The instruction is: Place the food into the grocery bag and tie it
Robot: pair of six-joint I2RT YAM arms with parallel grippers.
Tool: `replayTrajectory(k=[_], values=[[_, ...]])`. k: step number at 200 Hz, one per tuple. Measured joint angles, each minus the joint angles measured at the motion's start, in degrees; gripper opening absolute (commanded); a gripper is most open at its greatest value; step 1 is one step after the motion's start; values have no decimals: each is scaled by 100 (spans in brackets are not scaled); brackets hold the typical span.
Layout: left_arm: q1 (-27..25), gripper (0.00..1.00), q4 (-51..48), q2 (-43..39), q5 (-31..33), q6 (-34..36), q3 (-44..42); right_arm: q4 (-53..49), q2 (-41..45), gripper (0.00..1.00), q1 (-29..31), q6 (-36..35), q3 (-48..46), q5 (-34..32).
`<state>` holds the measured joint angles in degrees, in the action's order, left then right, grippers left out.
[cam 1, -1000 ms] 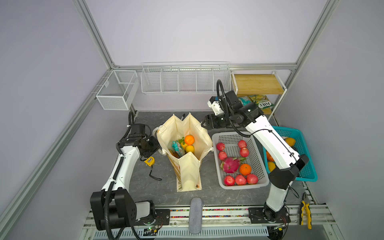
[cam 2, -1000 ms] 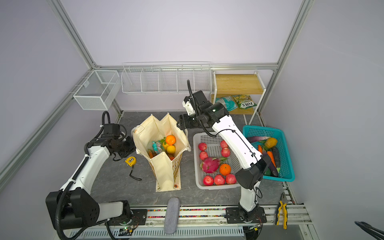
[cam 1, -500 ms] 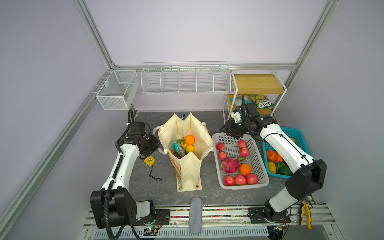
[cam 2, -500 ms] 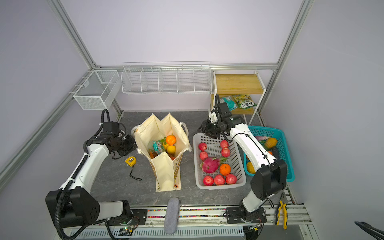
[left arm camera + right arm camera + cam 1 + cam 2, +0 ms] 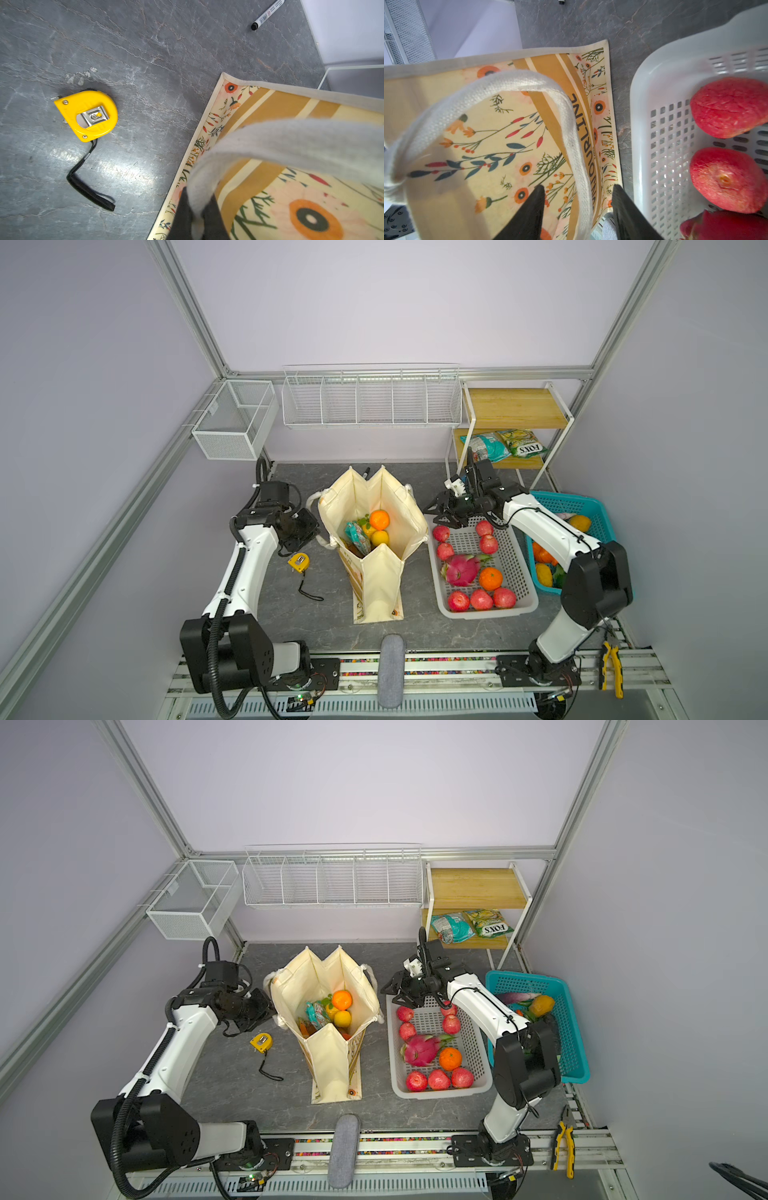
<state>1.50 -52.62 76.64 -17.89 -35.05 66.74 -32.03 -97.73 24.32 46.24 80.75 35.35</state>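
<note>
- Grocery bag (image 5: 376, 589): one, upright mid-desk (image 5: 316, 622), mouth open; two round fruits (image 5: 379, 519) and one teal packet (image 5: 356, 536) show inside.
- White basket (image 5: 517, 572): one, beside the bag; seven red fruits (image 5: 481, 599), one dragon fruit (image 5: 459, 570), one orange (image 5: 491, 578).
- Left claw (image 5: 197, 197): clamped on one rope handle (image 5: 291, 141).
- Right claw (image 5: 578, 188): jaws apart, astride second rope handle (image 5: 508, 83).
</note>
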Motion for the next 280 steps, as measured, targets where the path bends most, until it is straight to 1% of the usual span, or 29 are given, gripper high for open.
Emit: replayTrajectory(k=[50,100,165,176,199,242,254,280], values=[[0,0,-9,-107,-4,-31,0,251,-129,57,240,79,-223,72],[0,0,-15,-315,-2,-63,-59,496,-378,51,251,166,-251,79],[0,0,-15,-365,-4,-94,-79,691,-562,43,291,247,-251,168],[0,0,-13,-365,-4,-94,-79,708,-564,41,291,262,-251,186],[0,0,-13,-365,-7,-94,-79,708,-564,34,295,260,-251,203],[0,0,2,-361,-11,-94,-76,638,-564,15,291,221,-251,195],[0,0,2,-358,-11,-94,-70,568,-557,13,278,170,-251,197],[0,0,-22,-358,-11,-125,9,262,-411,11,192,42,-251,153]])
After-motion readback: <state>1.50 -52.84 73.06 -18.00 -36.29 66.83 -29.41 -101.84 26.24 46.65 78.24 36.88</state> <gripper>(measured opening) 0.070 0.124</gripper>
